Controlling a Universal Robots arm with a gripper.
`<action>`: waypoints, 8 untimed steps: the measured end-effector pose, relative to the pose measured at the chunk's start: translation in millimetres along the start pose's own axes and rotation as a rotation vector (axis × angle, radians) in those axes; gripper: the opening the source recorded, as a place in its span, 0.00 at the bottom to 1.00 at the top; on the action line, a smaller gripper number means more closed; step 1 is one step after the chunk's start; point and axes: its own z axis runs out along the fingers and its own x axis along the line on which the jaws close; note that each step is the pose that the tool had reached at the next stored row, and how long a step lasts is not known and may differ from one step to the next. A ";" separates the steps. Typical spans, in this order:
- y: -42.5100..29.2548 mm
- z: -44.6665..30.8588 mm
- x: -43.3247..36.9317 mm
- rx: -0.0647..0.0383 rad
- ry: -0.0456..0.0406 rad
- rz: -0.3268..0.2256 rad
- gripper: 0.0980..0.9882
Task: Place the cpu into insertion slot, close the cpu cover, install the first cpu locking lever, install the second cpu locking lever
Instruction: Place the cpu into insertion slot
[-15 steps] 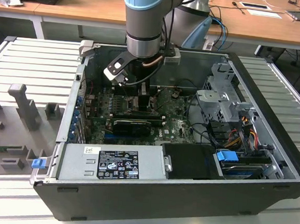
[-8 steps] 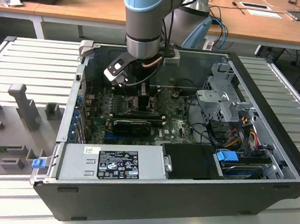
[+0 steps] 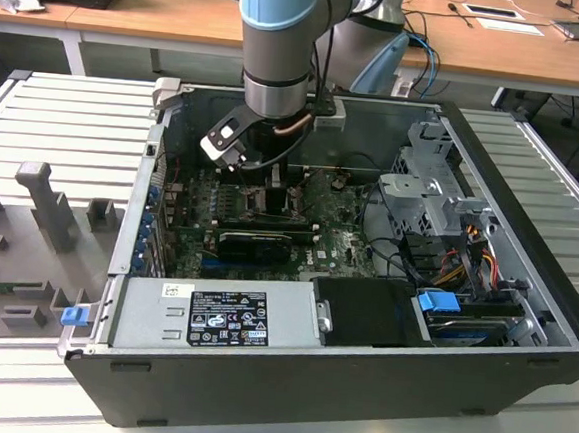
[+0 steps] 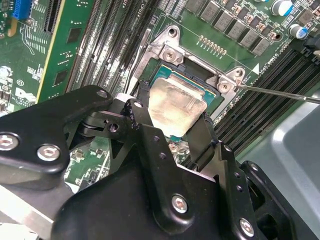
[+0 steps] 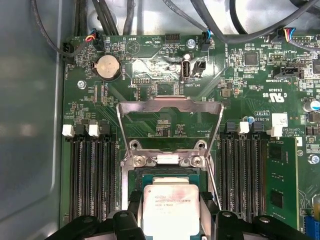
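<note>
The cpu (image 5: 170, 209), a pale silvery square chip, sits between the black fingers (image 5: 134, 201) of my gripper (image 5: 170, 202), which is shut on two opposite edges of it. It hangs right over the insertion slot (image 5: 168, 178), whose dark rim shows past the chip's far edge; I cannot tell whether it touches the socket. In the second wrist view the cpu (image 4: 175, 106) looks slightly tilted above the insertion slot (image 4: 197, 75), with the gripper (image 4: 172, 117) around it. The cpu cover (image 5: 170, 103) is swung open, clear of the socket. A thin locking lever (image 4: 280, 93) sticks out beside the socket. In the exterior view the gripper (image 3: 272, 180) is low inside the case.
The green motherboard (image 3: 337, 245) lies in an open black computer case (image 3: 286, 387). Memory slots (image 5: 92, 175) flank the socket on both sides. A grey power supply (image 3: 226, 317) sits at the case's front, and a metal drive cage (image 3: 427, 187) and bundled cables (image 3: 457, 260) crowd the exterior view's right.
</note>
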 end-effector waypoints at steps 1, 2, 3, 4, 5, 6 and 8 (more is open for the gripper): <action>0.3 0.2 0.0 0.000 0.0002 0.000 0.50; 0.6 0.3 0.0 0.001 0.0002 0.000 0.50; 0.8 0.3 0.0 0.001 0.0002 0.000 0.50; 0.8 0.3 0.1 0.001 0.0002 0.001 0.50; 0.8 0.3 0.1 0.001 -0.0002 0.001 0.50; 0.9 0.3 0.1 0.001 -0.0007 0.002 0.50; 1.7 0.4 0.1 0.001 -0.0009 0.003 0.50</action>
